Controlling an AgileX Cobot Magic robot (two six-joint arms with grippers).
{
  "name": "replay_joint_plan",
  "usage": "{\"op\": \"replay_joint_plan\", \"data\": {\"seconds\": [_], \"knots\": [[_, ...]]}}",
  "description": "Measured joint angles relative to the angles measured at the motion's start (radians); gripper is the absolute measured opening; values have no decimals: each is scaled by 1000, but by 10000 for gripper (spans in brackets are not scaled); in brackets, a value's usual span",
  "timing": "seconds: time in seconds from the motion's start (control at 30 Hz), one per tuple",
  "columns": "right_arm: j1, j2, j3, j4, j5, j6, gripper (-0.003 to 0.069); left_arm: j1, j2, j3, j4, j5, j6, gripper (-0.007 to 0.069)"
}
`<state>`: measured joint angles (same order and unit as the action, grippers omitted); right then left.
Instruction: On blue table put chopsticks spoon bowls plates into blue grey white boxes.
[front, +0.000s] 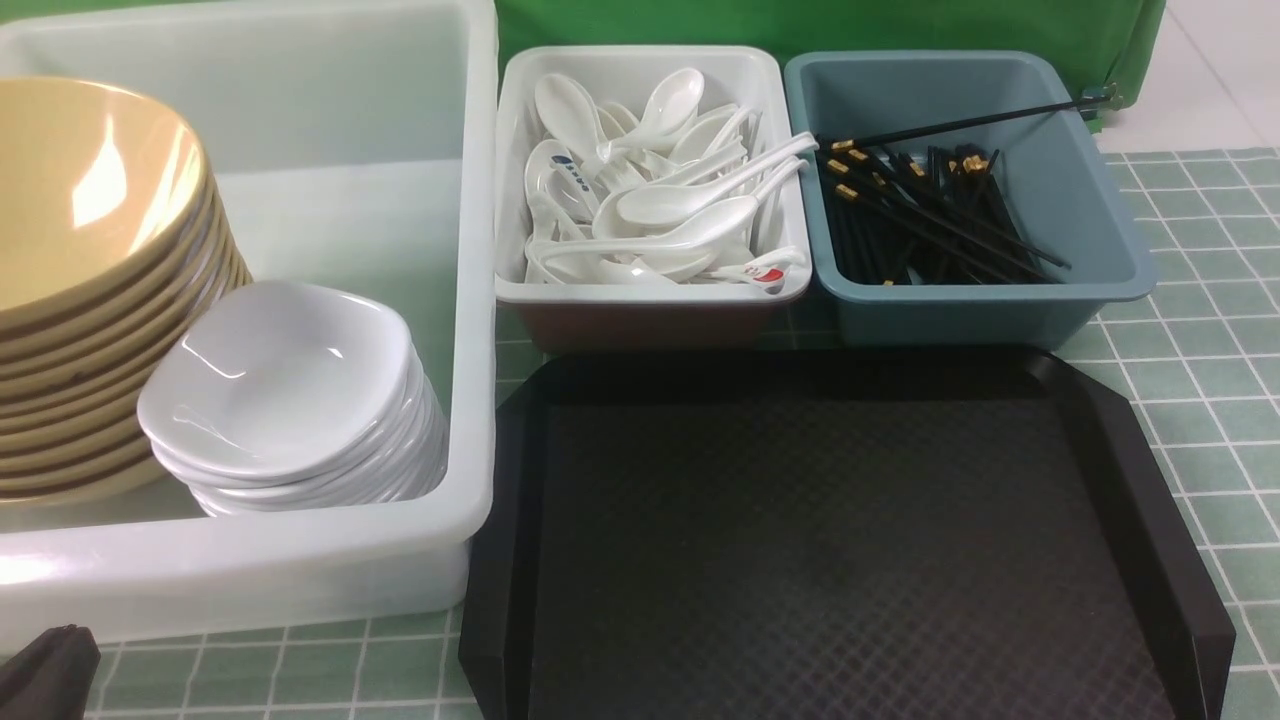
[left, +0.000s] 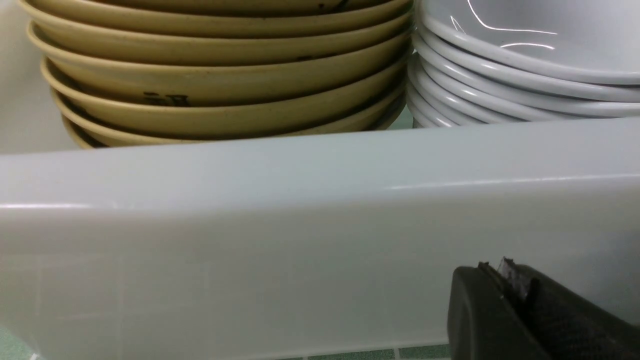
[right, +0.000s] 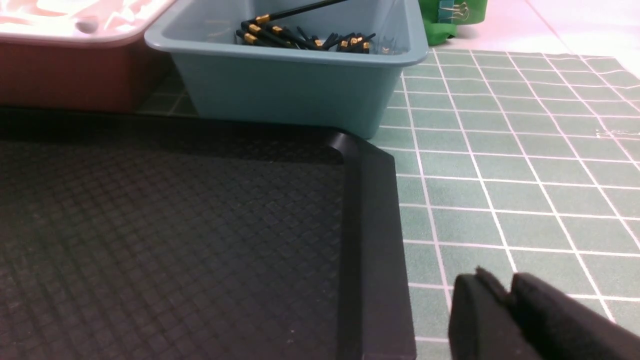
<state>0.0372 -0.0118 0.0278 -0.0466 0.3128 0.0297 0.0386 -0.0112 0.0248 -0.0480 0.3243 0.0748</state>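
Black textured plastic tray (front: 840, 540) lay bare; left gripper pressed together, right gripper partly open, both holding nothing: left gripper (left: 505, 285) faced large white tub (left: 300, 200); blue chopstick box (right: 295, 75) lay at 11 o'clock from right gripper (right: 505, 295).

The tan bowls (front: 90, 290) run off the front view's left edge. The tray's (front: 830, 540) near side is cut off. The left hand (front: 45, 672) shows only a dark tip at the bench's near left corner. Lower spoons (front: 660, 180) lie buried.

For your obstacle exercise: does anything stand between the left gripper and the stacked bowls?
Yes. The white box's near wall rises between the left gripper and the bowls inside it.
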Motion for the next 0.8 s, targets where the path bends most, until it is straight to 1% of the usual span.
{"op": "replay_joint_plan", "data": {"seconds": [0.8], "knots": [[0, 0, 0, 0, 1, 0, 152, 0, 0, 0, 0, 0, 0, 1]]}}
